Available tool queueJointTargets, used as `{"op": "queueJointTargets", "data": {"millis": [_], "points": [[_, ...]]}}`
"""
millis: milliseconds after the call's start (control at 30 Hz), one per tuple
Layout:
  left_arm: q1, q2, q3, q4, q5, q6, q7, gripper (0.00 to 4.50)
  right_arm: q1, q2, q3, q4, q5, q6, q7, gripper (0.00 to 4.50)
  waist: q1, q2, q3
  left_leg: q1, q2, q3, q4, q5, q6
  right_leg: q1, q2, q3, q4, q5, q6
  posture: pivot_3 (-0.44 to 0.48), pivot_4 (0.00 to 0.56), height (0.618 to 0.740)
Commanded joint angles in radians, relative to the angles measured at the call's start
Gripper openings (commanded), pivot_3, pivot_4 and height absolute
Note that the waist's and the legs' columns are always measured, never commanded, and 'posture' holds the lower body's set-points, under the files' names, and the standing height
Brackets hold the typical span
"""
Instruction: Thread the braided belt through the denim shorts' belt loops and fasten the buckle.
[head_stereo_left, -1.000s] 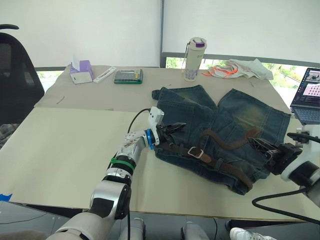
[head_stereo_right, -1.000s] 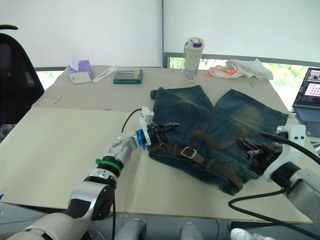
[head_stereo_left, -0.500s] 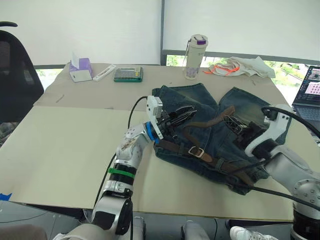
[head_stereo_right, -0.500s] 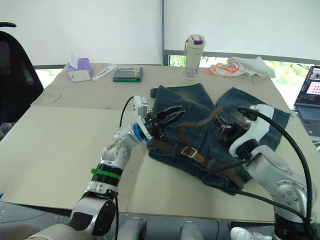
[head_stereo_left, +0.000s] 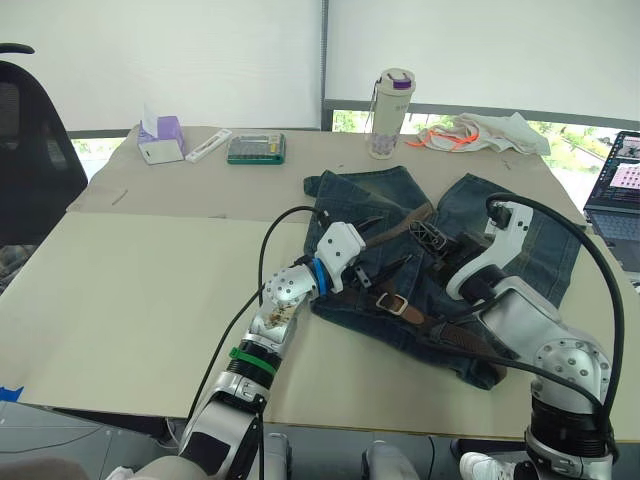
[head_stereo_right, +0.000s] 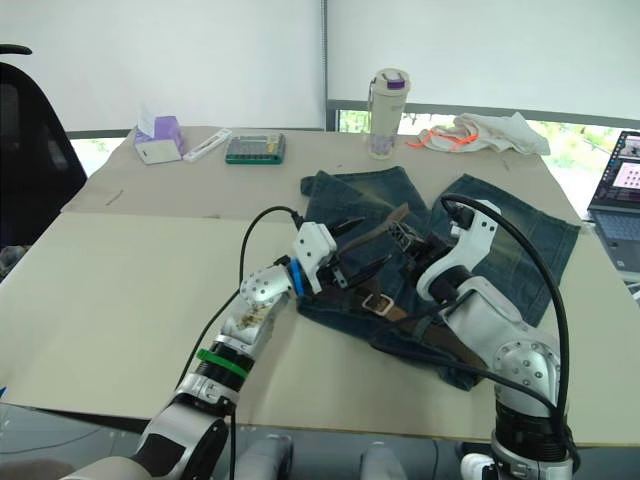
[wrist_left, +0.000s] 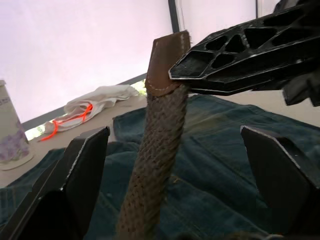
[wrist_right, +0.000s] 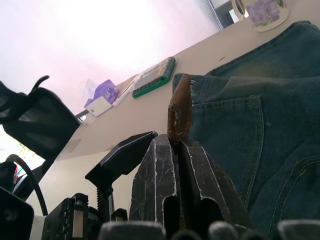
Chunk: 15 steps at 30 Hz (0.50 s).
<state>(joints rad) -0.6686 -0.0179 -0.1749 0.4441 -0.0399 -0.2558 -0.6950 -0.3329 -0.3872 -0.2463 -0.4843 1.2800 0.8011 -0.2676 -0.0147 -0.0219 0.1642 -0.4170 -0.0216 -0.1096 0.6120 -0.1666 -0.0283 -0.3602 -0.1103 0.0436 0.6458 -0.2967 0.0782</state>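
The denim shorts (head_stereo_left: 505, 235) lie flat on the table with the waistband toward me. The braided belt (head_stereo_left: 440, 328) runs along that waistband, its silver buckle (head_stereo_left: 392, 303) near the middle. The belt's free end rises off the shorts, and my right gripper (head_stereo_left: 428, 236) is shut on its brown leather tip (wrist_right: 180, 112). My left gripper (head_stereo_left: 392, 241) stands wide open around the raised strap (wrist_left: 152, 165), its fingers (wrist_left: 75, 185) clear of it on both sides. The belt loops are too small to make out.
At the table's far edge stand a bottle (head_stereo_left: 390, 100), a green case with a clear lid, a tissue box (head_stereo_left: 162, 140) and a white cloth with orange cord (head_stereo_left: 480, 133). A laptop (head_stereo_left: 615, 190) sits at the right edge and a black chair (head_stereo_left: 30, 150) on the left.
My right arm swung left across the shorts, carrying the belt tip toward my left gripper. The left gripper, shut a second ago, opened wide.
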Motion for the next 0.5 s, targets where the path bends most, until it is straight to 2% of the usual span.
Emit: {"op": "queueJointTargets", "data": {"millis": [33,100,133,267,500], "points": [[-0.027,-0.001,-0.012,0.011,0.016,-0.069,0.023,4.46,0.002,0.0,-0.011,-0.062,0.027,-0.018,-0.016,0.0,-0.002,0.0,0.0,0.0,0.0,0.0,0.0,0.0,0.0,0.0,0.0,0.0,0.0,0.0,0.0,0.0,0.15,0.74],[-0.034,-0.004,-0.017,0.026,0.027,-0.097,0.039,4.46,0.013,0.003,-0.011,-0.078,0.038,-0.018,-0.034,0.0,-0.001,0.0,0.0,0.0,0.0,0.0,0.0,0.0,0.0,-0.001,0.0,0.0,0.001,0.0,0.0,0.0,0.15,0.74],[-0.039,-0.004,-0.02,0.03,0.034,-0.115,0.049,4.21,0.017,0.003,-0.01,-0.085,0.042,-0.018,-0.042,0.0,-0.001,0.0,0.0,0.0,0.0,0.0,0.0,0.0,0.0,-0.001,0.0,0.0,0.001,0.0,0.0,0.0,0.15,0.74],[-0.044,0.002,-0.023,0.041,0.039,-0.18,0.055,2.96,0.025,0.012,-0.002,-0.094,0.035,-0.026,-0.072,0.0,-0.002,0.0,0.0,0.0,0.0,0.0,0.0,0.0,0.0,-0.001,0.0,0.0,0.001,0.0,0.0,0.0,0.15,0.74],[-0.037,0.011,-0.022,0.059,0.035,-0.177,0.062,0.63,0.015,0.033,0.017,-0.086,0.024,-0.031,-0.079,0.0,-0.002,0.0,0.0,0.0,0.0,0.0,0.0,0.0,0.0,-0.001,0.0,0.0,0.001,0.0,0.0,0.0,0.15,0.74]]}}
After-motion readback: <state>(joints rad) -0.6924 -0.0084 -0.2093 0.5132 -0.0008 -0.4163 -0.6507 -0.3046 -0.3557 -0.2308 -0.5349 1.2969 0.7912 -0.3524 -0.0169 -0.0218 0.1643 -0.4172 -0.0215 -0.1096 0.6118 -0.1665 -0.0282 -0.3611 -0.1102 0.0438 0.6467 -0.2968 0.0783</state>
